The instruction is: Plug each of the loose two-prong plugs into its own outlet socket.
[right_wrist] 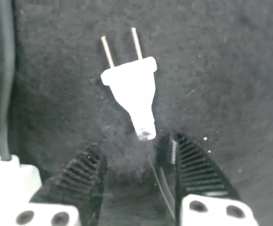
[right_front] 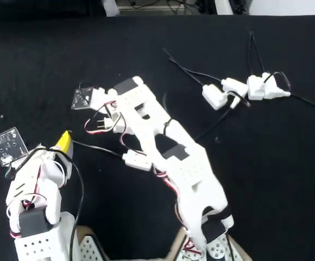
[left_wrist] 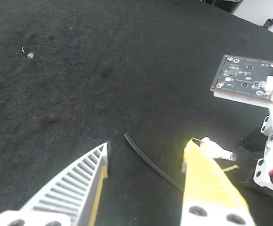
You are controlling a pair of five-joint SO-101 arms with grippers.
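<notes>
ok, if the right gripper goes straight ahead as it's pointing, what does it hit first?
The cloth. The plug lies just beside the open right gripper, with its narrow end toward the gripper and its prongs pointing away. That end would probably slip between the fingers first, though the depth is hard to judge.

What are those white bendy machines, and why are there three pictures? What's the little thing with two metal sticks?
Those are two robot arms over a black cloth. One picture looks down from above. The other two come from small cameras on the arms' wrists, so you see each gripper close up. The left gripper is open over a thin black cable. The right gripper is open too, with a white plug lying just beside it; the sticks are its prongs. Neither holds anything. White sockets lie farther off.
</notes>
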